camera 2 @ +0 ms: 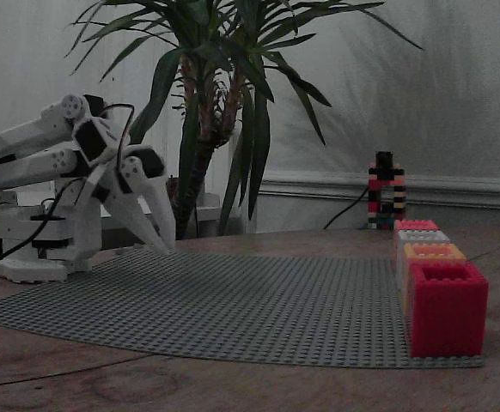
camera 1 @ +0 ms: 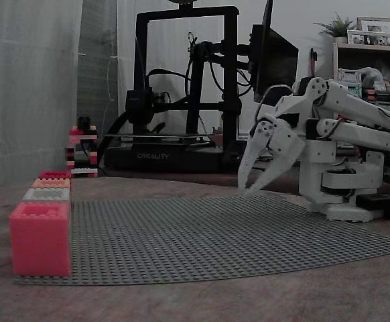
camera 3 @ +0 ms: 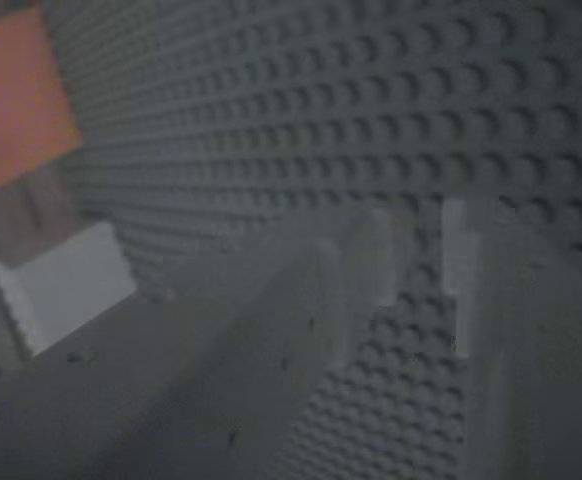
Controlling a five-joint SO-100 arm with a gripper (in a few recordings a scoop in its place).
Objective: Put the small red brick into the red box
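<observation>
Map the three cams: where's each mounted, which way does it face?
A fixed view: table height, boxes nearest at left, faces across the mat to the arm at right.
Another fixed view: table height on the opposite side, arm at left, red box nearest at right.
Wrist view: looks down at mat studs, blurred fingers in front.
Shared: both fixed views show arm, mat, box row.

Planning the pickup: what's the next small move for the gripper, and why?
Probably lift the gripper slightly and pan to search: it's open, tips almost on the baseplate, with bare studs between the fingers in the wrist view.
</observation>
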